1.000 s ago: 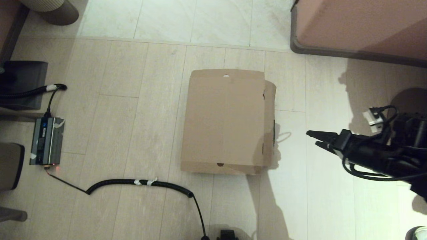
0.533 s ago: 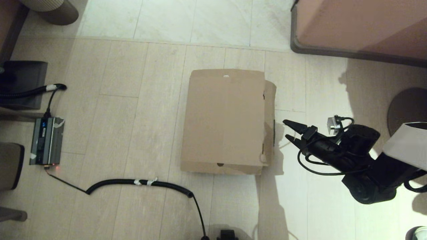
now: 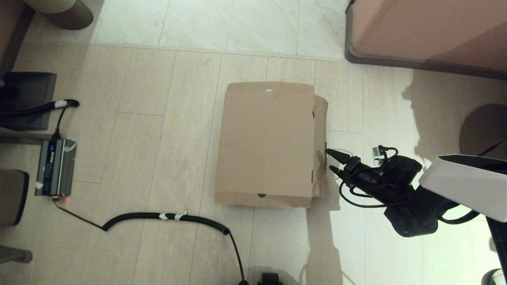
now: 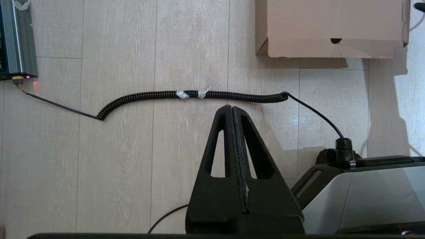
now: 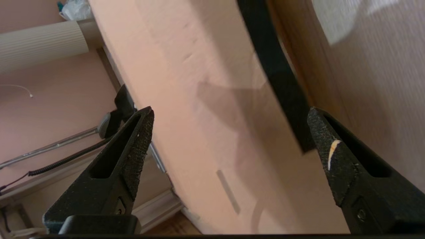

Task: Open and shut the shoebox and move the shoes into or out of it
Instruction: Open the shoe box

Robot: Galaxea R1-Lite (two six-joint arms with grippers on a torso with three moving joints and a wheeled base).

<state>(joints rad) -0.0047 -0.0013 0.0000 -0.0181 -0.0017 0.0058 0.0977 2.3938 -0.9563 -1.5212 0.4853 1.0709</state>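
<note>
The shoebox (image 3: 267, 142) is a plain brown cardboard box lying on the floor with its lid flat down and shut. The shoes are hidden from every view. My right gripper (image 3: 329, 159) is open and low at the box's right side, its tips just off the lid flap. In the right wrist view the open right gripper (image 5: 229, 113) faces the cardboard side (image 5: 206, 99), and the dark tape strip (image 5: 275, 73) runs close to one finger. My left gripper (image 4: 229, 107) is shut on nothing and parked above the floor, on the near side of the box (image 4: 332, 23).
A coiled black cable (image 3: 166, 217) lies across the floor in front of the box. A grey power unit (image 3: 54, 167) sits at the far left. A pink piece of furniture (image 3: 427, 31) fills the back right, with a dark round base (image 3: 481, 126) below it.
My right arm has swung left across the floor and lower, bringing its open gripper from well right of the box up to the box's right side. The box has not moved.
</note>
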